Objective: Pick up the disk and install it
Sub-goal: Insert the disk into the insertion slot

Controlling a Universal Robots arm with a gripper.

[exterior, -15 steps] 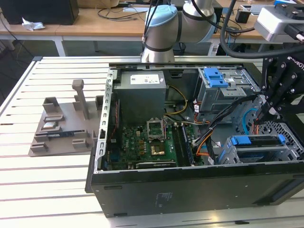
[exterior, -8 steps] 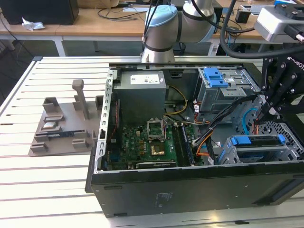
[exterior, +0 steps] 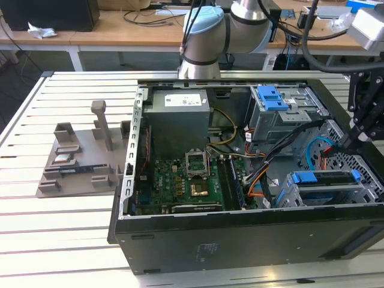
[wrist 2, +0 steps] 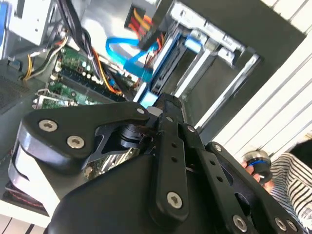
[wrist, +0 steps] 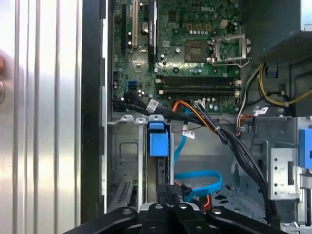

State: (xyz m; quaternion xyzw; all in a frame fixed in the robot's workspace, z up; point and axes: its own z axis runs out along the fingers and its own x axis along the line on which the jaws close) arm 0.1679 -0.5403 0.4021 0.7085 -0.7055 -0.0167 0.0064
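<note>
The disk (exterior: 324, 179), silver with a blue carrier rail, sits in the drive cage at the open computer case's corner, toward the exterior view's right. In the first wrist view its blue carrier end (wrist: 158, 139) stands edge-on in the cage slot. The second wrist view shows the disk's blue rail (wrist 2: 168, 48) beyond the fingers. My gripper (exterior: 349, 141) hovers just above the cage and its disk. Its black fingers (wrist: 161, 210) lie together, shut on nothing, a short way off the disk.
A grey power supply box (exterior: 179, 114) and green motherboard (exterior: 186, 180) lie in the case. A second bay with a blue latch (exterior: 270, 96) stands behind. Blue data cable (wrist: 197, 178) loops near the cage. A grey fixture (exterior: 78, 156) lies at the left. A person's striped sleeve (wrist 2: 292, 170) is beside the case.
</note>
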